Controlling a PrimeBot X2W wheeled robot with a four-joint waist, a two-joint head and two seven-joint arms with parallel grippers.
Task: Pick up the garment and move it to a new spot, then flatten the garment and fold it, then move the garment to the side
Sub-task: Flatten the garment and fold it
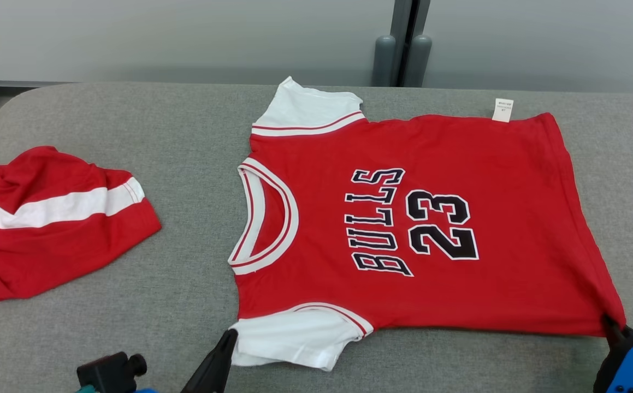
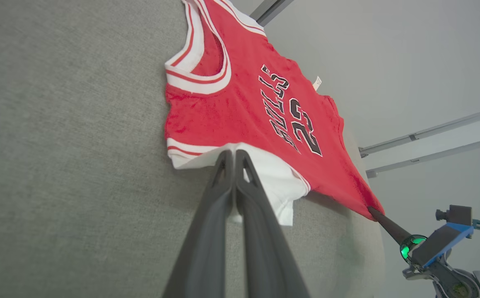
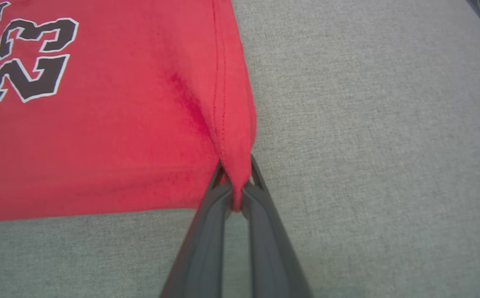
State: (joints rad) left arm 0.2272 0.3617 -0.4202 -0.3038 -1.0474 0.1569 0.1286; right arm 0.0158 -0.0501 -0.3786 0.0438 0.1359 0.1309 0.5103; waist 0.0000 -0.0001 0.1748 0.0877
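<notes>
Garment (image 1: 502,262), a red jersey printed BULLS 23, is lying spread flat on the grey desk (image 1: 185,125), its neckline pointing toward the robot's left and its hem toward the right. The left tool (image 1: 230,334) is pinching the edge of the near white sleeve (image 1: 294,338), its jaws pressing together on the cloth. The right tool (image 1: 610,322) is clamping the near hem corner (image 1: 603,305), with red fabric bunching between its fingers (image 3: 264,215). A white label (image 1: 503,109) is sticking out at the far edge. Another red-and-white cloth (image 1: 37,229) is sitting crumpled at the desk's left end, well apart.
</notes>
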